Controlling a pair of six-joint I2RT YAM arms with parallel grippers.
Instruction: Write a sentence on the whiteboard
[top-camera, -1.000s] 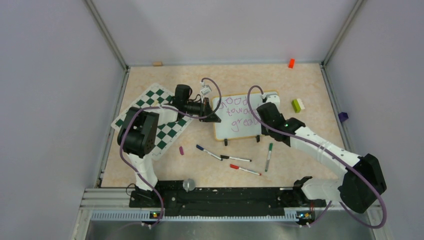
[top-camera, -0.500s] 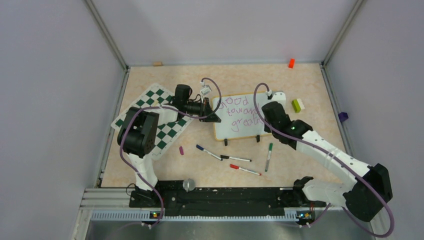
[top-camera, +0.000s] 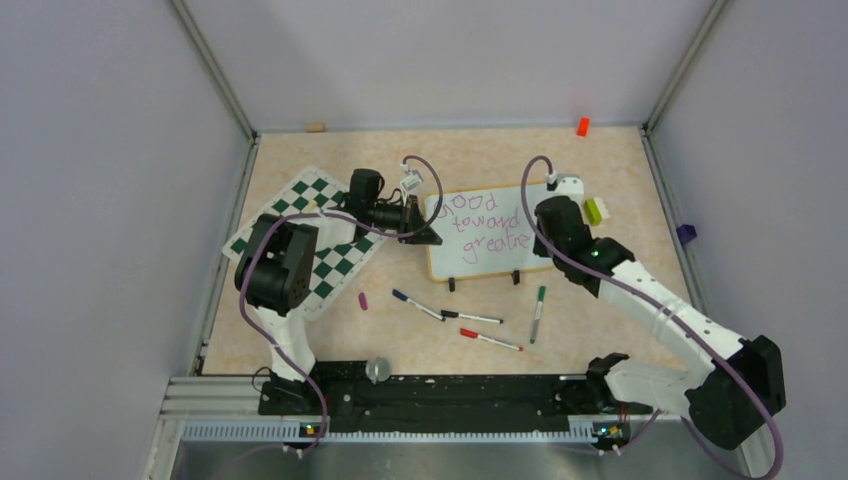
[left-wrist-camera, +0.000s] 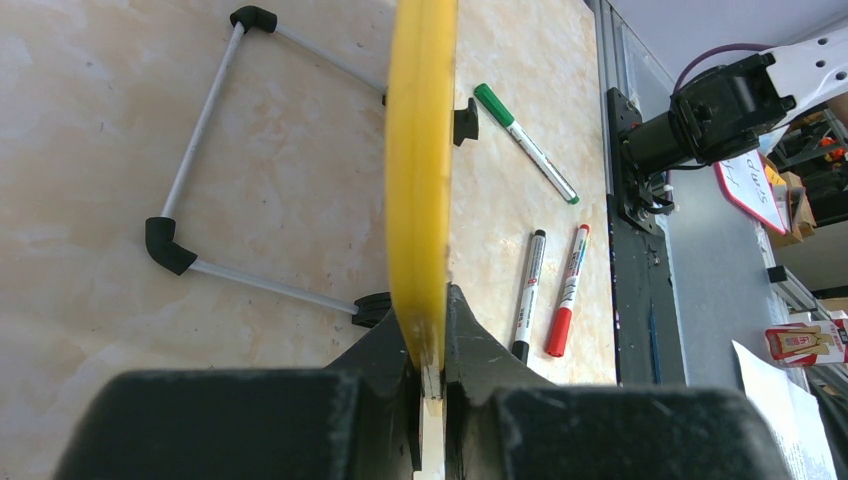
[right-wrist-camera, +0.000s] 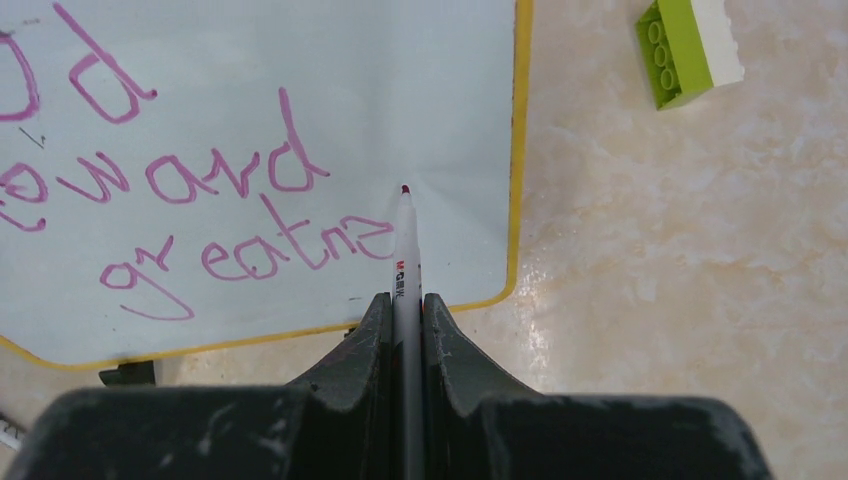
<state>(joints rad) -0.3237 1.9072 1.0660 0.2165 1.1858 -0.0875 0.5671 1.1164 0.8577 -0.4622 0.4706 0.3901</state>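
The whiteboard (top-camera: 478, 258) is in the middle of the worktop (top-camera: 600, 300). It is just right of the green and white chessboard mat (top-camera: 312, 228) and behind four loose markers (top-camera: 470, 318).

The left gripper (left-wrist-camera: 428, 322) is shut tight on the left edge of the whiteboard. Its two black fingers (left-wrist-camera: 378, 352) pinch the yellow frame (left-wrist-camera: 420, 150) from both sides. Seen from this gripper, the board is edge-on. Its thin grey stand (left-wrist-camera: 200, 128) is on one side, and green, black and red markers are on the other.

The right gripper (right-wrist-camera: 405, 302) is closed on a white pen (right-wrist-camera: 405, 255), which sticks straight out between the fingers. The dark tip of the pen is at the board, just after the last purple letter. I cannot tell if it really presses on the board.

The sentence (right-wrist-camera: 215, 215) is in purple, on three lines. The top camera shows "Good", then "toward", then a word that starts "greatn".

A green and white brick (right-wrist-camera: 690, 42) lies on the worktop just past the right end of the board.
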